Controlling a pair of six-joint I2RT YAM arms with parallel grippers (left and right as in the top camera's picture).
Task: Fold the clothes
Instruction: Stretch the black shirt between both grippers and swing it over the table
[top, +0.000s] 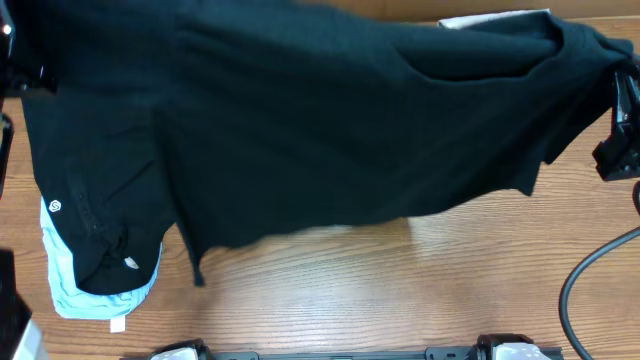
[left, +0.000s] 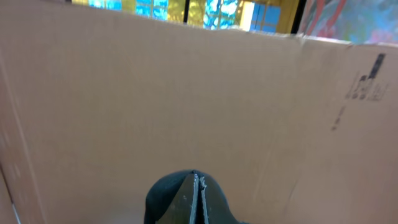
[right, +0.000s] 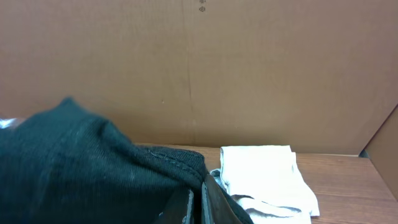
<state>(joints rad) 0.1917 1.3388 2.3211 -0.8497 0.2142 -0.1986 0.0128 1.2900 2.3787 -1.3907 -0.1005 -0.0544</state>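
The black shirt (top: 330, 130) is held spread above the table (top: 400, 290). The left gripper (left: 196, 199) is seen fully closed, with a fold of the shirt pinched between its fingers. The right gripper (right: 199, 205) is likewise clamped on the shirt's edge. A light-blue garment (top: 90, 297) is laid at the table's left edge, and a white garment (right: 264, 174) at its far edge.

left arm: far out at my left side, my left gripper (left: 196, 200) clamped tight on the black T-shirt (top: 330, 130) | right arm: far out at my right, my right gripper (right: 200, 208) pinched tight on the same shirt's edge
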